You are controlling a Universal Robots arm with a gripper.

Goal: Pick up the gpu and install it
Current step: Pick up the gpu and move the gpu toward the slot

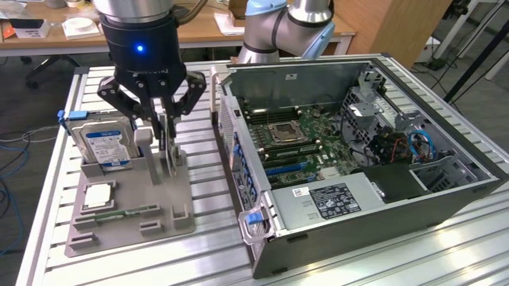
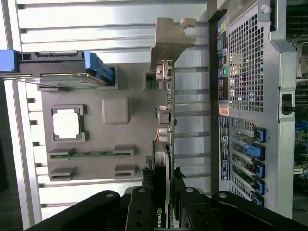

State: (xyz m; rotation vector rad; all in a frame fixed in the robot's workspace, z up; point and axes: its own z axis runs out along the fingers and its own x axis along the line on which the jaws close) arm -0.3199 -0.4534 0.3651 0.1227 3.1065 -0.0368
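Arm: arm [image 1: 137, 30] vertical, wrist pointing straight down over the tray [image 1: 127, 229], at 9 o'clock of the case [image 1: 382, 217] in your exterior view.
Claw: gripper [image 1: 161, 132] clamped on the gpu [image 2: 166, 120], gripping its top edge.
Gpu: standing on edge in the tray, between hard drive [image 1: 107, 146] and case.
Axis: long axis runs 12–6 in the exterior view, alongside the case.
Bracket: bracket [image 2: 169, 41] at the 12 end, near the hard drive.
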